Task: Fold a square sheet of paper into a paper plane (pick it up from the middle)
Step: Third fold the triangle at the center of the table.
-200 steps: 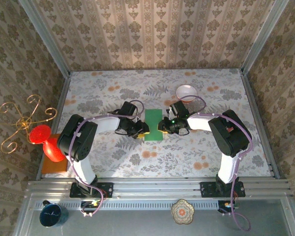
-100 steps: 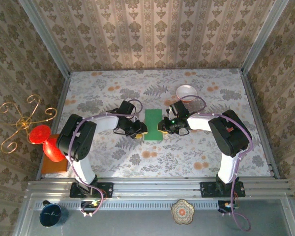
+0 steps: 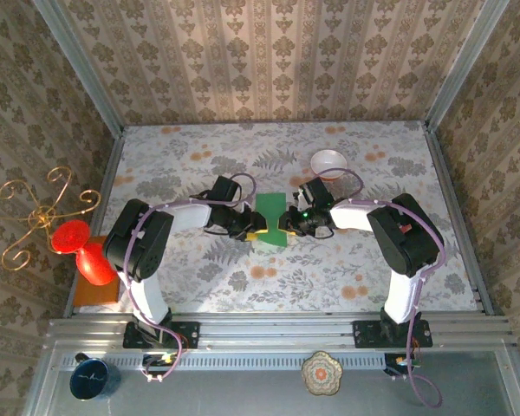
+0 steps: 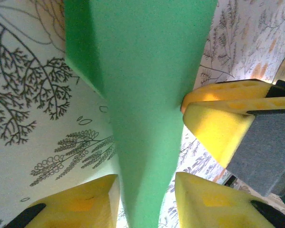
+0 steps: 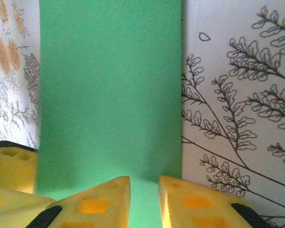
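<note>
The left gripper (image 4: 145, 204) is seen with its jaws set apart on either side of a raised fold of the square sheet of paper (image 4: 147, 95). Whether that fold is actually pinched cannot be told. The right gripper (image 5: 145, 199) is held with its jaws narrowly apart, its tips at the near edge of the flat green surface, and nothing is seen clamped between them. The paper is laid at the middle of the table (image 3: 390, 147), between the two grippers, as a narrow rectangle, so a first lengthwise fold is judged to be in hand. For that step to be done well, the flat part should be kept pressed down on the right side while the lifted part is carried over on the left. The edges should be matched before any crease is pressed. Slow motion is advised, since thin paper is likely to slip or buckle. Care is also needed because the two sets of fingers are placed very close together. The relief of the fold, one face lit and one shaded, is given by the left wrist view and is flattened in the top view. The whole outline of the paper and the white bowl (image 3: 329, 161) beyond the right arm are given from above.
</note>
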